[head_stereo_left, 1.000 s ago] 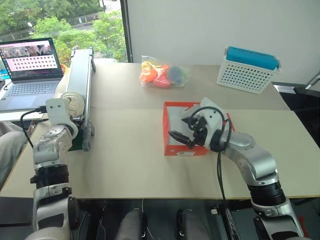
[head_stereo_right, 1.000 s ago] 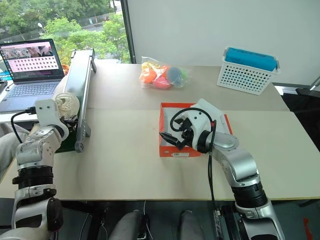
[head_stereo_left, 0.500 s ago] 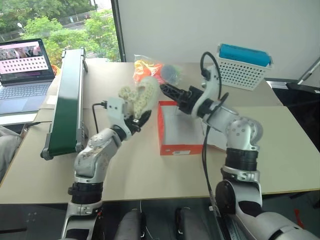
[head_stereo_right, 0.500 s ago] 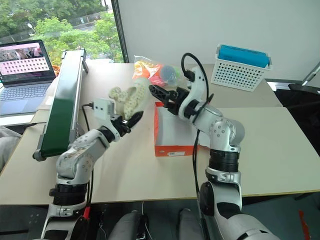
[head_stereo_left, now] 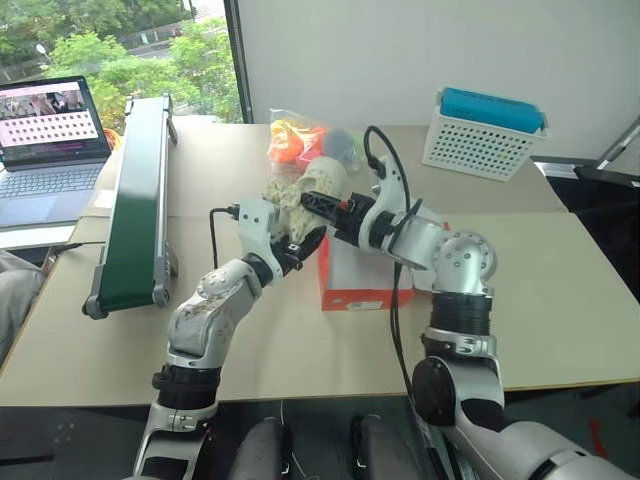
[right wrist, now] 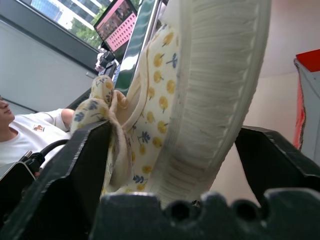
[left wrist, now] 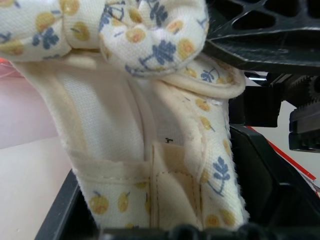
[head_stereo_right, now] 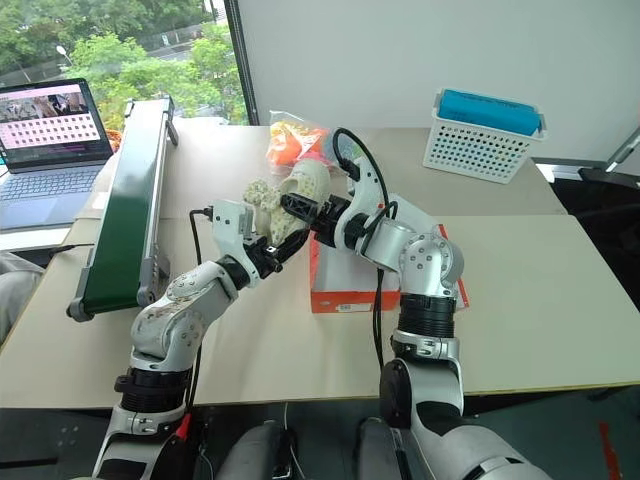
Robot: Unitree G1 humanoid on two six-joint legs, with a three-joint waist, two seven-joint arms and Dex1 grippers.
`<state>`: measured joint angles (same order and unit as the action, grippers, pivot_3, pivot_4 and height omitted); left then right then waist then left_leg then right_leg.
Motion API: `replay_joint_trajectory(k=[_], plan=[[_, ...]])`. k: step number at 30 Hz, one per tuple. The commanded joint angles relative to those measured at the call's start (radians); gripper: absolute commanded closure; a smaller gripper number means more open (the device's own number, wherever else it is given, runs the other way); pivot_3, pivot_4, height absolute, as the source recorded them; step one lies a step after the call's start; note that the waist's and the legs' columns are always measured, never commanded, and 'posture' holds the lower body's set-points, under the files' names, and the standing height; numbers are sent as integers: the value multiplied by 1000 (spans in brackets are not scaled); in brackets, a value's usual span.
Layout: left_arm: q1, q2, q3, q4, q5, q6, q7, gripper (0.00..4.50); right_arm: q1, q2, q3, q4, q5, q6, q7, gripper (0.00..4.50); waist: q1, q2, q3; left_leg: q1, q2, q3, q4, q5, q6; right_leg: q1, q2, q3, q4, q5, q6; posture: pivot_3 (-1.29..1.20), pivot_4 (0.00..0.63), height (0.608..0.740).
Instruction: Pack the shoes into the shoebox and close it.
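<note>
cream fabric shoe (left wrist: 165, 150): yellow dots, blue sprigs, ribbed off-white sole | rectangular cardboard shoebox (head_stereo_left: 355, 297): orange-red, white lining | perforated plastic basket (head_stereo_left: 478, 145): white, teal block on top | clear bag of toys (head_stereo_left: 300, 142): orange, yellow, pink, blue | long conveyor belt (head_stereo_left: 135, 195): dark green, grey frame | wooden table (head_stereo_left: 560, 300): pale beige | gripper fingers (right wrist: 75, 165): black

Bright, even daylight from the window (head_stereo_left: 120, 40); head views sharp, wrist close-ups fairly sharp too.

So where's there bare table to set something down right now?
Bare table lies right of the shoebox up to the white basket, and between the green conveyor and the shoebox. Crowded above the shoebox's left edge: both grippers meet at the shoe.
</note>
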<state>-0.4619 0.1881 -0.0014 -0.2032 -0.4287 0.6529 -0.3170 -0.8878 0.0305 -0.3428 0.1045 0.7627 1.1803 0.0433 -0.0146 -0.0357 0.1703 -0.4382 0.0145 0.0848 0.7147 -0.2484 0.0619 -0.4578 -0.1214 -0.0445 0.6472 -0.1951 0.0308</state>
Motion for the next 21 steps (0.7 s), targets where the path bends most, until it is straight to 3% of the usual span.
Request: replay_joint_trajectory(k=[1,5,10,11,14,21], plan=[[-30,0,-7,-48,8,-29,-9,1668,-3,-5,-2,-55,19,-23,1,1734,0,0,0,0,0,0,0,0,0,0,0,0,0,0,0,0,150,699],[-31,6,-21,-35,32,-27,-4,1668,-3,3,-1,-56,21,-17,-12,2982,0,0,0,0,0,0,0,0,0,0,0,0,0,0,0,0,150,699],[-35,-7,-23,-25,50,-48,-2,1668,9,4,15,-50,9,-25,-15,2982,0,0,0,0,0,0,0,0,0,0,0,0,0,0,0,0,150,699],[-33,-2,-34,-34,54,-49,-14,896,13,7,12,-53,5,-36,-24,3013,0,0,0,0,0,0,0,0,0,0,0,0,0,0,0,0,150,699],[-27,5,-45,-53,45,-25,-33,29,14,5,-7,-55,-15,-83,-58,3013,0,0,0,0,0,0,0,0,0,0,0,0,0,0,0,0,150,699],[48,72,-71,-83,68,-23,-85,29,-75,-196,-91,42,-110,-110,-173,3013,11,1,0,-1,-1,0,0,0,0,0,-1,0,-1,0,1,0,150,699]])
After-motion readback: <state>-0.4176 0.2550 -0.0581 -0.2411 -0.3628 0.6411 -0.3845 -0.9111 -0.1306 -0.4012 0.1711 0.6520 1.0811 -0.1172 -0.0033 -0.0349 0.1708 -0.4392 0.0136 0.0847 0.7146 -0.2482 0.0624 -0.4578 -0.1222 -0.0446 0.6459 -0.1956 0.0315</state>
